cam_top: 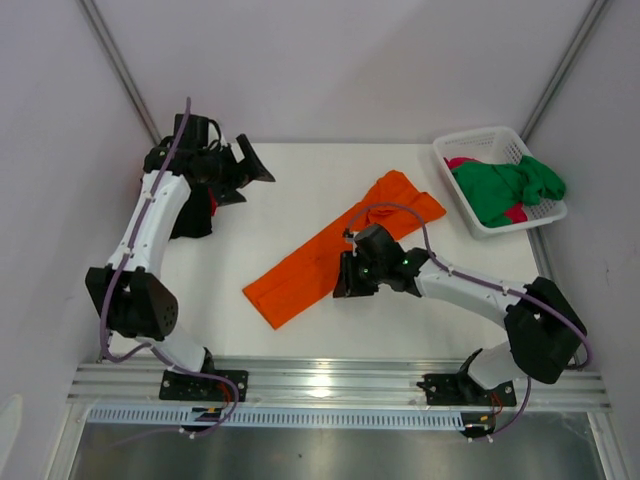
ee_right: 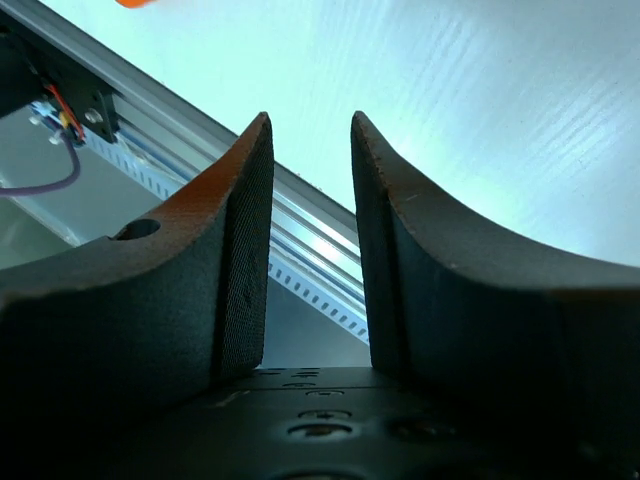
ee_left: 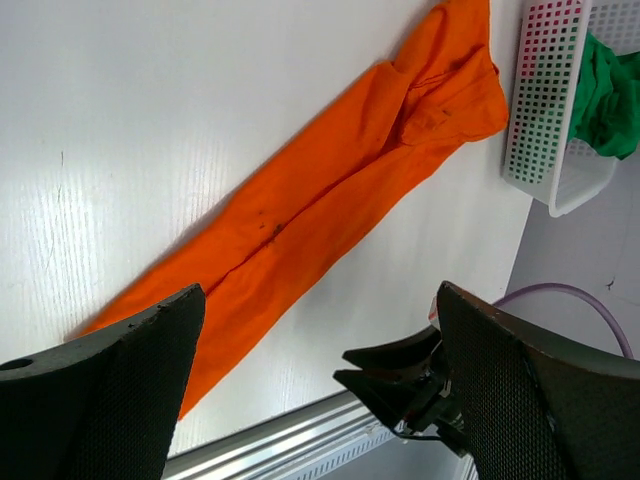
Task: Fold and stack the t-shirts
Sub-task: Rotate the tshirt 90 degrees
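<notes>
Robot lab, white enclosure walls [cam_top: 330, 60], aluminium rail [cam_top: 340, 378]

t-shirts: 5 in sight | orange t-shirt [cam_top: 300, 272]: 1 | green t-shirt [cam_top: 505, 188]: 1 | magenta-pink t-shirt [cam_top: 462, 162]: 1, mostly hidden | black t-shirt [cam_top: 192, 222]: 1, partly hidden | red t-shirt [cam_top: 213, 207]: 1, only a sliver shows | white lattice basket [cam_top: 485, 145]: 1 | robot arms: 2, left arm [cam_top: 150, 215] and right arm [cam_top: 470, 290] | desk [cam_top: 300, 180]: 1
</notes>
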You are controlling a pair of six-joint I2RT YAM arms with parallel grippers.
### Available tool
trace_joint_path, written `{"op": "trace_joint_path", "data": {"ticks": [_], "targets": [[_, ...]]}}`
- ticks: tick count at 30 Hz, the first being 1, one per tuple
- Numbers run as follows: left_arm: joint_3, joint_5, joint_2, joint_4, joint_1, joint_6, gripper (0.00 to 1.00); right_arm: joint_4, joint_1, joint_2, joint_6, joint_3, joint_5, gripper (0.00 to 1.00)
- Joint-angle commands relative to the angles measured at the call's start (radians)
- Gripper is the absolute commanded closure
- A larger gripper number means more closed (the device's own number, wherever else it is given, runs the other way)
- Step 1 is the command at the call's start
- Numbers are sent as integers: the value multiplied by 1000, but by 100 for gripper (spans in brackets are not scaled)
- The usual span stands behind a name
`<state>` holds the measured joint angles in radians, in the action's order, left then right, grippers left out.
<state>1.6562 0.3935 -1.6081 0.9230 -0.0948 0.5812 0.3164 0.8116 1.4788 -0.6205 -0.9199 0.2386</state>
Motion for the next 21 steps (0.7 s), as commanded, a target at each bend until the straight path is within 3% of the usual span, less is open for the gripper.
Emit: {"op": "trace_joint_path", "data": {"ticks": [1, 13, 21], "targets": [[62, 53, -26, -1, 6, -27, 0, -46, 5, -31, -45, 7, -79, 62], [-44, 56, 23, -23, 9, -43, 0, -123, 61, 428, -41, -414, 85, 62], [-79, 61, 66, -29, 21, -49, 0, 19, 93, 623, -16, -574, 73, 62]]}}
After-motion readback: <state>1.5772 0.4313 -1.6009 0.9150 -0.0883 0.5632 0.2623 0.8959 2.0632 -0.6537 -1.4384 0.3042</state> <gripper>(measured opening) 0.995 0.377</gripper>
